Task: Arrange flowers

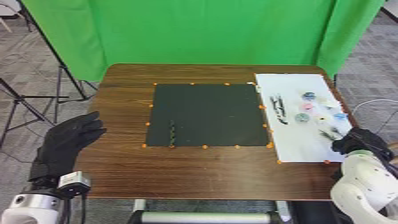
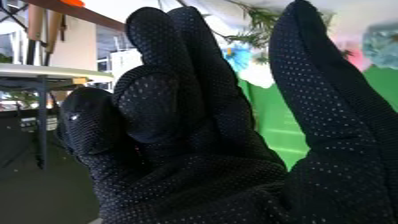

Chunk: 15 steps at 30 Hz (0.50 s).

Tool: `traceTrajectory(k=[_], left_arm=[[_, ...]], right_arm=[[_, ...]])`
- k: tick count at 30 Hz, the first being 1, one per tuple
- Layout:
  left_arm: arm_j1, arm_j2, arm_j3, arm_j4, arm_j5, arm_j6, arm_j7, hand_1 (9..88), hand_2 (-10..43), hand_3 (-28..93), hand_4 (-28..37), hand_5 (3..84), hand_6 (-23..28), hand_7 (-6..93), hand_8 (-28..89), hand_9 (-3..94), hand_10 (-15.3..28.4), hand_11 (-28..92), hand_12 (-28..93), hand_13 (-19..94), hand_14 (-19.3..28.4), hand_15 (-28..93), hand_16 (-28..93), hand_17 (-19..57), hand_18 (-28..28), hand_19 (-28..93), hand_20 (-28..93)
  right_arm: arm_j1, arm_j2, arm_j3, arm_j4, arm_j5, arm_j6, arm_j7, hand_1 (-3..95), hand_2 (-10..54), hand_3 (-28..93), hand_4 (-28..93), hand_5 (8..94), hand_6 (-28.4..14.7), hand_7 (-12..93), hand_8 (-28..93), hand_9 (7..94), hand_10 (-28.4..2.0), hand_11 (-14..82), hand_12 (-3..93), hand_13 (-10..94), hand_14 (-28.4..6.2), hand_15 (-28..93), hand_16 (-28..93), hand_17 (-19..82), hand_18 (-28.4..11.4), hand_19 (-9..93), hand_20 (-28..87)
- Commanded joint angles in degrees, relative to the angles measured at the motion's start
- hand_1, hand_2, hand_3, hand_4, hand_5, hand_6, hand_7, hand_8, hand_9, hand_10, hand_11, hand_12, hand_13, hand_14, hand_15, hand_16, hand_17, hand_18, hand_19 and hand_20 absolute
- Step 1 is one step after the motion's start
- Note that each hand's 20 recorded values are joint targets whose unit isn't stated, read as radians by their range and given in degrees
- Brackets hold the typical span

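Flowers waiting on white sheet, right hand hanging by the sprigs

We are judging this as the picking step: one dark twisted stem [image 1: 172,134] is lying on the black mat [image 1: 210,112], near its near left corner, and we are guessing it is serving as the start of the arrangement. The rest is sitting on the white sheet [image 1: 298,148]. Pink flower [image 1: 307,106], blue flower [image 1: 340,116] and pale teal flower [image 1: 302,117] are lying between the sheet's middle and its right edge; green sprigs [image 1: 330,133] are lying nearer its near right corner. Black pieces [image 1: 278,109] are running along its left edge; we are not managing to tell what they are.

Next move is probably calling for lining the thumb up with the longer fingers, closing on one sprig or flower, then carrying it to the mat. Neighbours are lying close, so we are flagging a double grab.

Right hand [image 1: 357,141] is hanging at the sheet's right edge, toward the near right corner, just beside the sprigs. In the wrist view its thumb is standing well apart, two fingers are reaching out nearly straight, the others are bending in; it is gripping nothing. Left hand [image 1: 64,144] is hovering by the table's [image 1: 200,177] left edge, fingers loosely stretched, holding nothing.
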<state>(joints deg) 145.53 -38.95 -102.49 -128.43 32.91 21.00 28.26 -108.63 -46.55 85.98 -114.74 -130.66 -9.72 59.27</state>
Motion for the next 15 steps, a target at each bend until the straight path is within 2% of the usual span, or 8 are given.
traceTrajectory(k=[1, 4, 5, 6, 8, 15], left_arm=[[1.64, -0.16, -0.22, -0.24, -1.02, 0.12, 1.24, 26.8, 3.5, 82, -21.7, 43.1, 11.9, 20.0, -11, 37.2, 20.7, 36, 9, 25, 27.1, 63, -14, -9.7, 22.5, 60, 9], [1.63, -0.17, -0.33, -0.24, -0.88, 0.15, 1.19, 26.8, 3.5, 82, -21.7, 43.1, 11.9, 19.9, -11, 37.3, 20.8, 36, 9, 25, 27.1, 63, -14, -9.7, 22.5, 60, 9], [2.05, 0.09, -0.32, -0.32, -1.29, 0.58, 1.87, 26.8, 3.5, 82, -21.7, 43.1, 11.9, 20.0, -11, 37.3, 20.8, 36, 9, 25, 27.2, 63, -14, -9.7, 22.5, 60, 9], [1.75, -0.14, -0.30, -0.24, -1.05, 0.28, 1.36, 26.8, 3.5, 82, -21.7, 43.1, 11.9, 20.0, -11, 37.3, 20.8, 36, 9, 25, 27.2, 63, -14, -9.7, 22.6, 60, 9], [1.74, -0.03, -0.28, -0.16, -0.97, 0.13, 1.35, 26.7, 3.4, 82, -21.6, 43.2, 11.9, 20.0, -11, 37.3, 20.8, 36, 9, 25, 27.2, 63, -14, -9.7, 22.6, 60, 9], [0.76, 0.90, 0.70, 0.14, -1.32, 0.34, 2.13, 26.8, 3.4, 82, -21.6, 43.3, 12.0, 19.9, -11, 37.3, 20.8, 36, 9, 25, 27.1, 63, -14, -9.7, 22.5, 60, 9]], right_arm=[[-0.86, -0.26, 0.70, 0.17, -0.90, -0.46, 1.47, 35.0, -5.3, 75, -22, 72.5, -13.8, 17, -7, 67.1, -24.1, 41.8, 21.3, 67, -16.8, 79, 22, 52, -21.1, 93, 42], [-2.24, 0.03, 1.57, -2.40, -2.29, 0.40, 1.08, 35.1, -5.3, 75, -22, 72.6, -13.8, 17, -7, 67.3, -23.9, 41.8, 21.1, 67, -16.8, 79, 21, 52, -21.2, 93, 42], [-2.17, 0.03, 1.57, -3.01, -2.93, 0.60, 0.73, 34.9, -5.5, 75, -22, 72.7, -13.7, 17, -7, 67.4, -23.9, 41.9, 21.2, 67, -16.7, 79, 21, 52, -21.1, 93, 42], [-2.60, 0.18, 1.80, -3.77, -3.55, 0.84, 0.67, 34.8, -5.6, 75, -22, 72.7, -13.7, 17, -7, 67.5, -23.7, 42.1, 21.3, 67, -16.6, 79, 21, 52, -21.1, 93, 42], [-2.61, 0.37, 1.96, -4.82, -4.09, 1.35, 0.42, 34.6, -5.7, 75, -22, 72.7, -13.5, 17, -7, 67.6, -23.5, 42.4, 21.5, 68, -16.5, 79, 21, 52, -21.2, 93, 42], [0.13, 1.16, -0.10, -3.98, -5.45, 0.54, 0.93, 34.3, -6.1, 75, -22, 72.2, -13.3, 18, -7, 67.2, -23.8, 42.9, 22.4, 68, -16.3, 78, 22, 53, -21.0, 93, 41]])
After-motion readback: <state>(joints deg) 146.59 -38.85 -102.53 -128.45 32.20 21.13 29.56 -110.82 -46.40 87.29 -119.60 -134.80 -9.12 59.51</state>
